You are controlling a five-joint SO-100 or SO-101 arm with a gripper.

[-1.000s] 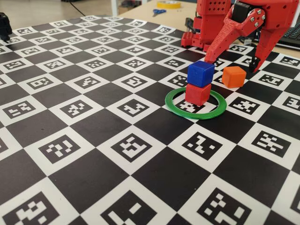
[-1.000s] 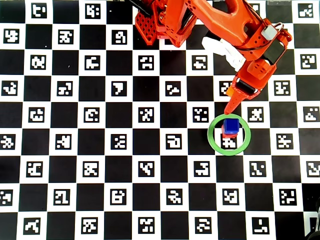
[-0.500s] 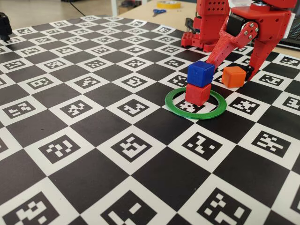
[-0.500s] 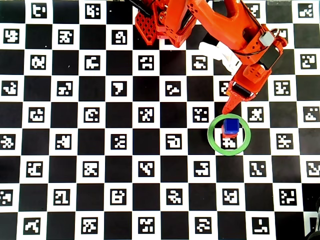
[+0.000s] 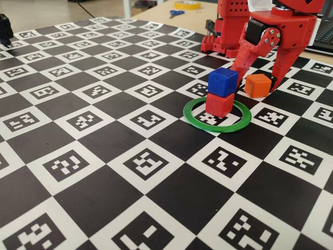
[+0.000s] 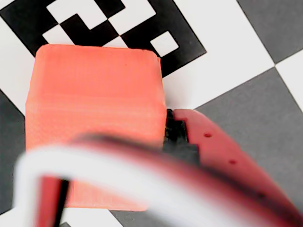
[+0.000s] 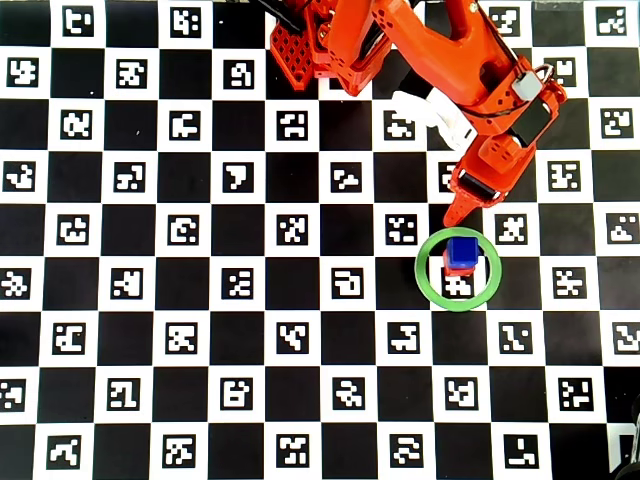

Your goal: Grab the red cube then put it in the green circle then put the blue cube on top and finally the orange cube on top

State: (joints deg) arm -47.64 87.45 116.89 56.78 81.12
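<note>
The red cube sits inside the green circle, and the blue cube rests on top of it. In the overhead view the blue cube hides most of the red cube inside the green circle. The orange cube is just right of and behind the stack, low over the board. My red gripper straddles it with a finger against each side. The wrist view shows the orange cube filling the space between the fingers. In the overhead view the gripper covers the orange cube.
The board is a black-and-white checker of marker squares. The arm's red base stands at the back. Scissors and a tape roll lie on the wooden table beyond. A blurred white cable crosses the wrist view.
</note>
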